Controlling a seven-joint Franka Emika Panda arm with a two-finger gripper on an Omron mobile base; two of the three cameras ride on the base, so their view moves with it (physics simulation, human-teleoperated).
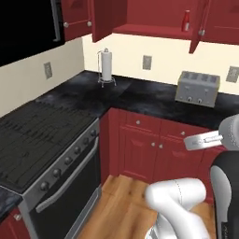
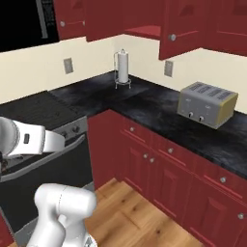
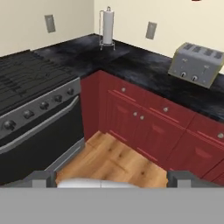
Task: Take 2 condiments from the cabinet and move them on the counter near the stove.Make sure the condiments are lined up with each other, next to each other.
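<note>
A: Looking at the left base view — where's the cabinet?
B: At twelve o'clock, doors swung open. The slim red bottle stands upright on its inner shelf, toward one o'clock. The stove fills nine o'clock, the black counter runs across the middle, with the paper towel holder at eleven and the toaster at two.

A: And the right base view?
B: The counter wraps the corner; the toaster sits at two o'clock, the towel holder at twelve, the cabinet above it. The stove lies at nine.

A: The hand view?
B: The gripper at six o'clock has its fingertips far apart — jaws wide, nothing between them. It looks over the wooden floor, the stove at nine, the counter beyond.
</note>
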